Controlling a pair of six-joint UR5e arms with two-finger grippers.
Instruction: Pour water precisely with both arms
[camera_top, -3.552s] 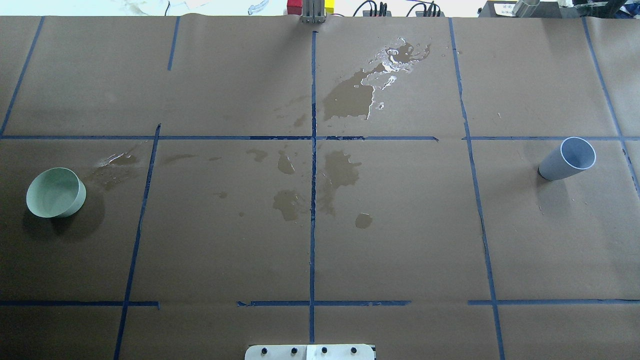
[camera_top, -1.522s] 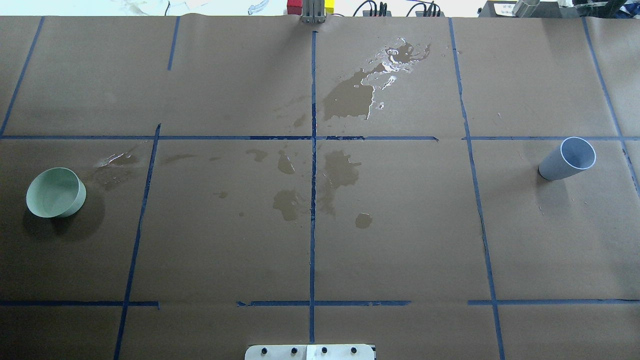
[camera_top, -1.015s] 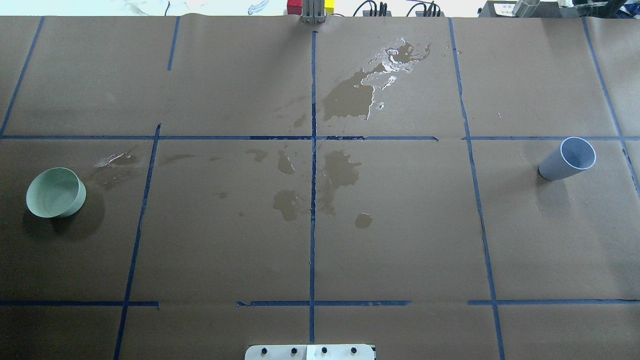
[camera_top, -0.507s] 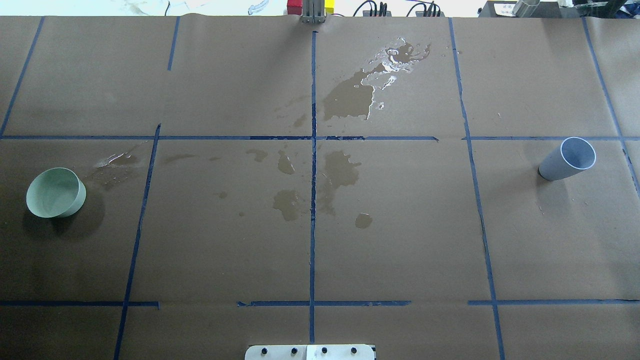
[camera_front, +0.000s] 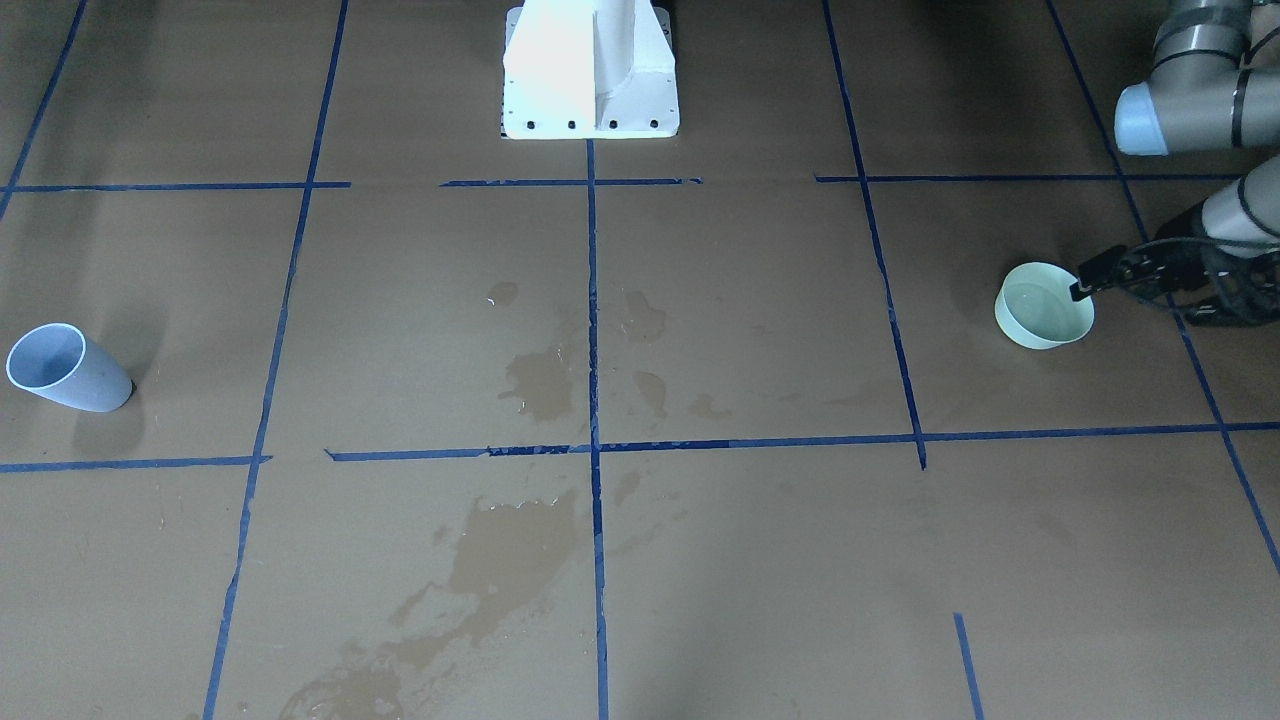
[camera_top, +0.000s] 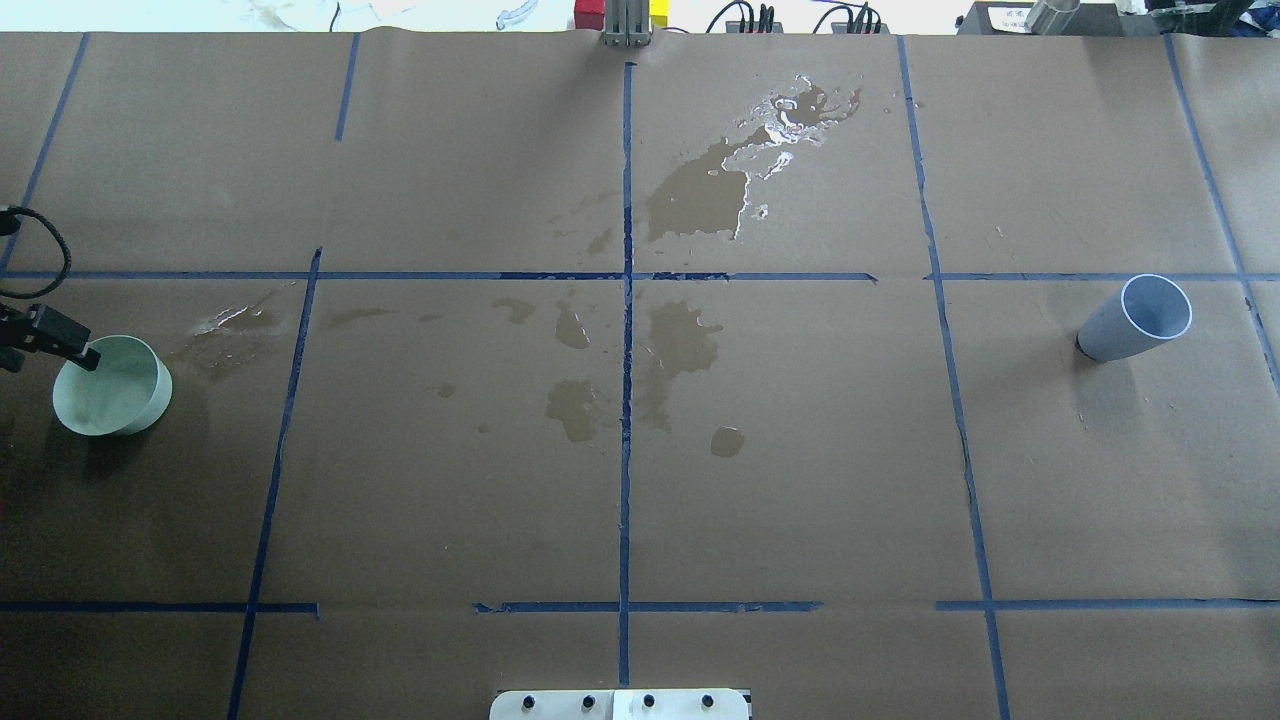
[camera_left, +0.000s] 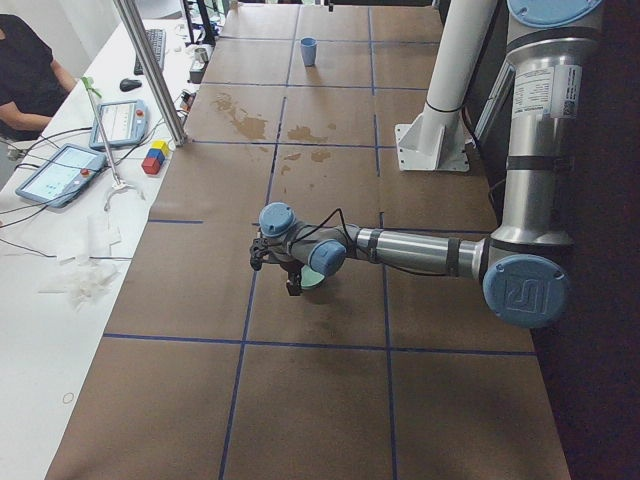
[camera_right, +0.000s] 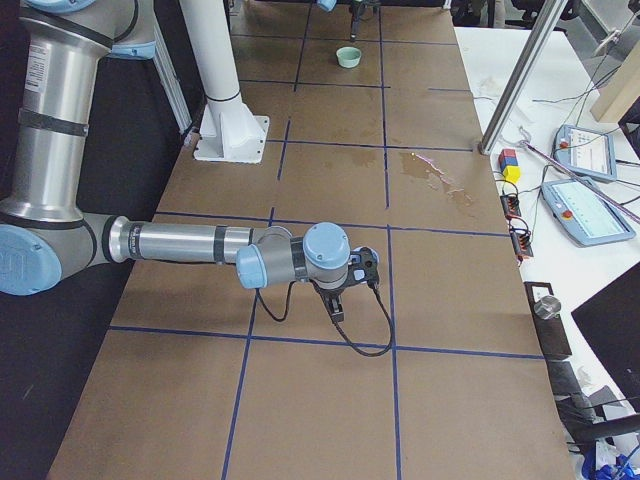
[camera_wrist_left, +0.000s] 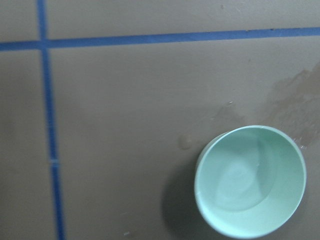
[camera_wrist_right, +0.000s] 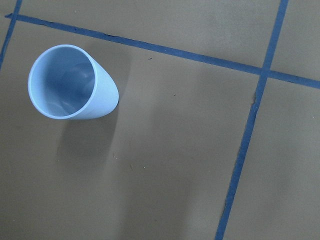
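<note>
Robot lab: two arms (camera_left: 420, 250) over tape-gridded table (camera_left: 300, 400), pedestal (camera_left: 432, 145) on it, teach pendants (camera_left: 62, 172) and operator (camera_left: 25, 75) beside it.

Left pincer (camera_front: 1082, 288) at rim of green bowl (camera_front: 1040, 322) — blue cup (camera_front: 68, 372) well apart

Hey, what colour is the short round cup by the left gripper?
The cup is pale mint green, inside and out; the left wrist-mounted view shows it best.

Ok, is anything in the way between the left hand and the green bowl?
Nothing visible. The left hand is right at the rim of the bowl, with no object between them. From there toward the blue cup there are only flat wet stains on the paper.
</note>
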